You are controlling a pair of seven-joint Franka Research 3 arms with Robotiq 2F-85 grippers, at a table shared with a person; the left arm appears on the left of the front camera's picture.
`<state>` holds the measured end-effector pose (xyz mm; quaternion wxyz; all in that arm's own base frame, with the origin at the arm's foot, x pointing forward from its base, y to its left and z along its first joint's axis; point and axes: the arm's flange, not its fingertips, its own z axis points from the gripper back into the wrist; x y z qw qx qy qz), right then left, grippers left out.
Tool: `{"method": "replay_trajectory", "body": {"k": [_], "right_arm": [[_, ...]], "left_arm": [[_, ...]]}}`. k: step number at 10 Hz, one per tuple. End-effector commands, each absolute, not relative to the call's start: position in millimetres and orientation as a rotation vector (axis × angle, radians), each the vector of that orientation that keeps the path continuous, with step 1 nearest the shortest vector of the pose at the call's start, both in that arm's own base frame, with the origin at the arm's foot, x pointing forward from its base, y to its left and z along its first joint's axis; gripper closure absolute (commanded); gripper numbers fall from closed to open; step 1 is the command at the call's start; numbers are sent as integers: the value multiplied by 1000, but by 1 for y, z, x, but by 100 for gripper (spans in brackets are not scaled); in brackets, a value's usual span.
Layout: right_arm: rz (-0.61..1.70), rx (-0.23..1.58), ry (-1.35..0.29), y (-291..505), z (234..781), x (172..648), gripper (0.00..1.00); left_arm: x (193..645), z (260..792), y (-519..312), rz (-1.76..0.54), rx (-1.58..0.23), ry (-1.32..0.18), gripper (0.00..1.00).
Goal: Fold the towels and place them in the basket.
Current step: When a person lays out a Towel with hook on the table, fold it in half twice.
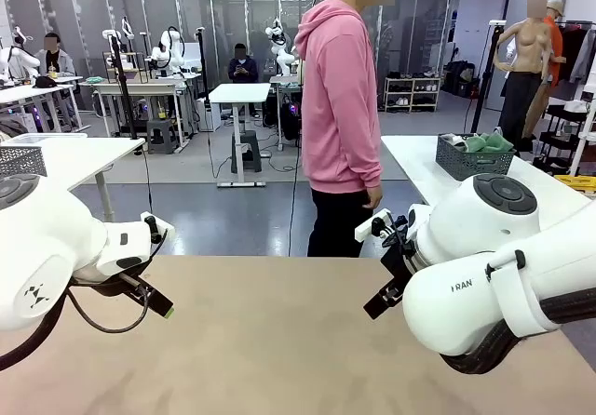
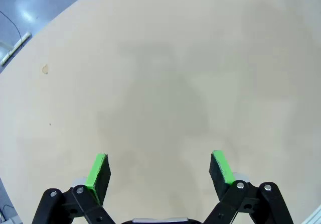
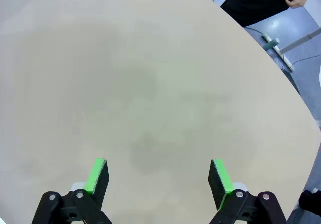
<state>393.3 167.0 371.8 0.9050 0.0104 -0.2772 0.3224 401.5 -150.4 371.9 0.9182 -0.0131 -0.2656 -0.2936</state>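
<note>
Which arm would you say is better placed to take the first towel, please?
Probably right. The basket of towels stands on the white table beyond the right gripper; the left gripper, equally open, is farther away.

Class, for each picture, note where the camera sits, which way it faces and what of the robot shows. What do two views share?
Front view: between the arms, facing across the table at the person; both arms show, left gripper and right gripper open.
Left wrist view: on that wrist, looking down at the table; its open fingers show.
Right wrist view: likewise.
Shared: front and right wrist views both show the person.
</note>
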Motion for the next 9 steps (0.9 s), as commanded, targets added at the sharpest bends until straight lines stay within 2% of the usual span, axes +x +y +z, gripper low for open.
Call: {"method": "replay_trajectory", "body": {"k": [1, 3, 4, 5, 7, 9], "right_arm": [[664, 23, -573, 167, 372, 393, 0], [666, 22, -573, 167, 372, 393, 0], [660, 104, -533, 161, 396, 395, 0], [661, 110, -493, 146, 439, 399, 0], [613, 85, -577, 122, 534, 394, 0], [605, 58, -607, 91, 618, 366, 0]], "left_arm": [[402, 372, -150, -603, -27, -546, 0], [401, 372, -150, -604, -27, -546, 0], [404, 395, -146, -595, -111, -550, 0], [403, 438, -137, -599, -156, -526, 0], [390, 529, -118, -604, -230, -509, 0], [356, 627, -93, -607, -203, -534, 0]]}}
